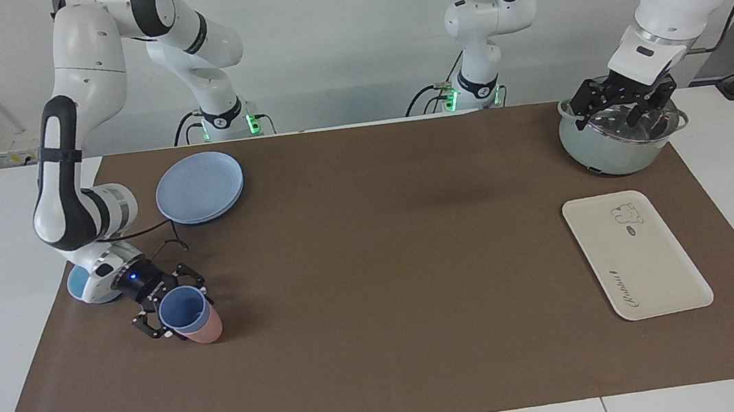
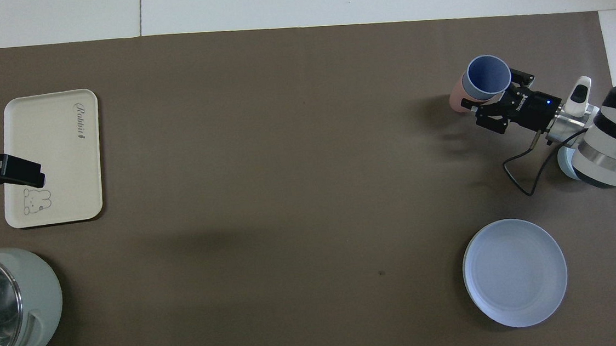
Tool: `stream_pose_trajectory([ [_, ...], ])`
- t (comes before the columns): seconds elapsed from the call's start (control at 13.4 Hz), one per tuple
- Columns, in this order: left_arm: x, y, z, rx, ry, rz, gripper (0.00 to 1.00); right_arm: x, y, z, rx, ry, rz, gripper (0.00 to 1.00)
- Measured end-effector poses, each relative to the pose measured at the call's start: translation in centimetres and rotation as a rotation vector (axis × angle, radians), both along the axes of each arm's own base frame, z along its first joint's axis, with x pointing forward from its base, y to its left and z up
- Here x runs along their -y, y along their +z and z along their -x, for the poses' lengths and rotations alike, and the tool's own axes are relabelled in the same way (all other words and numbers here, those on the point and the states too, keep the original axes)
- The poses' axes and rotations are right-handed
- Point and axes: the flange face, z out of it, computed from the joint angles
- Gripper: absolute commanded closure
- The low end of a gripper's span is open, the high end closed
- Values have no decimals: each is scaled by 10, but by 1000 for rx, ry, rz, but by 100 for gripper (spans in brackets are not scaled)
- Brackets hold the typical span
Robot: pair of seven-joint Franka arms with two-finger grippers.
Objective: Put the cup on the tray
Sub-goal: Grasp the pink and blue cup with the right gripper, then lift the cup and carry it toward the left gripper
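- Closest to the facing camera, the tray [image 1: 636,253] is seen lying flat on the brown-covered counter [image 1: 381,266], toward the left arm's end, with nothing on it.
- At the right arm's end of the counter, well apart from the tray, the cup [image 1: 184,309] is found, tilted with its mouth turned away from the robots, nested in or leaning on a salmon-pink cup [image 1: 207,329]; which of the two cannot be told.
- The right tool [image 1: 171,308] is placed around the cup, fingers on either side of its wall; it is judged to be gripping it.
- The left tool [image 1: 624,100] is held high over the tray, and waits; whether it is spread or closed cannot be told.
- The coming move is judged to be a long carry across the counter's length from the pink cup to the tray, although the left arm is the nearer to the tray.
- A round blue plate [image 1: 199,186] lies nearer to the robots than the cup, off that path.
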Motion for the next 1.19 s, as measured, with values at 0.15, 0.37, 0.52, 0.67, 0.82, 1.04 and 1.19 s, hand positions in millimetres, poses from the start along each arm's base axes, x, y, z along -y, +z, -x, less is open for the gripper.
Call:
stream_pose_trajectory([
  [0.15, 0, 0, 0, 0, 0, 0, 0, -7, 45, -7, -49, 20, 53, 100],
  [0.37, 0, 0, 0, 0, 0, 0, 0, -39, 144, -4, -150, 37, 125, 100],
  [0.52, 0, 0, 0, 0, 0, 0, 0, -74, 197, 6, -212, 36, 170, 100],
  [0.67, 0, 0, 0, 0, 0, 0, 0, -110, 234, 15, -267, 24, 245, 100],
  [0.82, 0, 0, 0, 0, -1, 0, 0, -150, 260, 22, -308, 21, 310, 100],
  [1.04, 20, 2, 2, 2, -41, 1, 0, -222, 282, 32, -342, 33, 418, 100],
  [1.19, 40, 3, 5, 4, -76, 1, 0, -271, 291, 44, -343, 39, 500, 100],
])
